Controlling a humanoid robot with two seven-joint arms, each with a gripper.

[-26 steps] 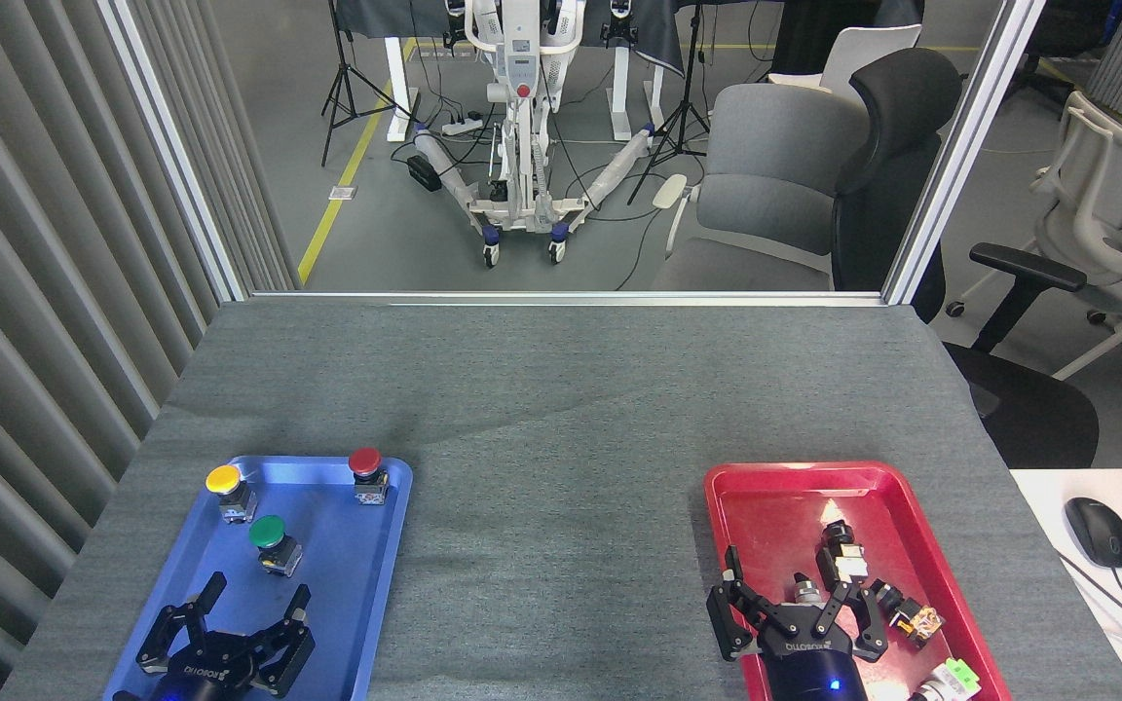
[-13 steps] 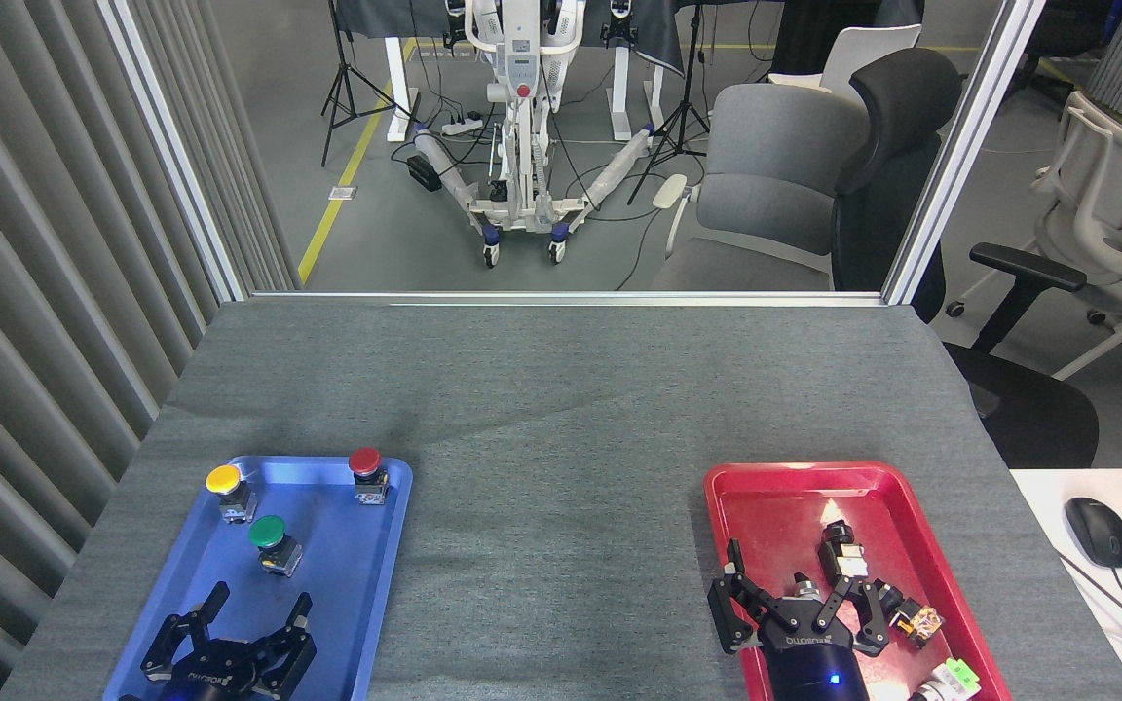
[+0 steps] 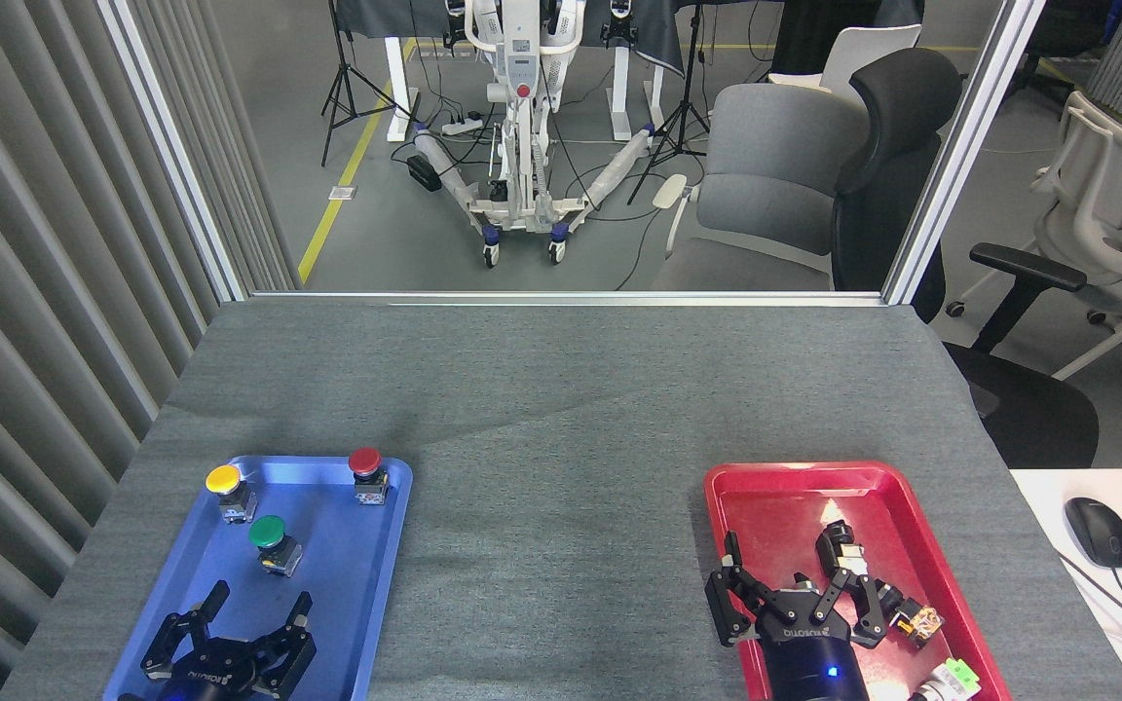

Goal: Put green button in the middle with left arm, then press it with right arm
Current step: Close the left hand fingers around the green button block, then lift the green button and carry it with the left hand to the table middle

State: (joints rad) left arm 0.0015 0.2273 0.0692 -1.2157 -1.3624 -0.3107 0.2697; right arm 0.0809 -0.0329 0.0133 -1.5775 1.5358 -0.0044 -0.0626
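Observation:
The green button (image 3: pixel 269 534) stands upright in the blue tray (image 3: pixel 347 604), between the yellow button (image 3: pixel 225 482) and the red button (image 3: pixel 365 464). My left gripper (image 3: pixel 254 606) is over the tray's near end, just below the green button, open and holding nothing. My right gripper (image 3: pixel 795 584) hovers over the red tray (image 3: pixel 766 497), fingers spread open, empty. The middle (image 3: pixel 551 545) of the dark grey tabletop lies between the two trays.
The red tray holds several small switch parts (image 3: pixel 853 560) beside my right gripper. A white desk with a black mouse (image 3: pixel 1099 531) adjoins the table's right side. Slatted wall panels (image 3: pixel 35 292) run along the left edge. Chairs stand beyond the far edge.
The left gripper dropped slightly toward the view's bottom edge. The right gripper shifted a little up and forward over the red tray. The buttons have not moved.

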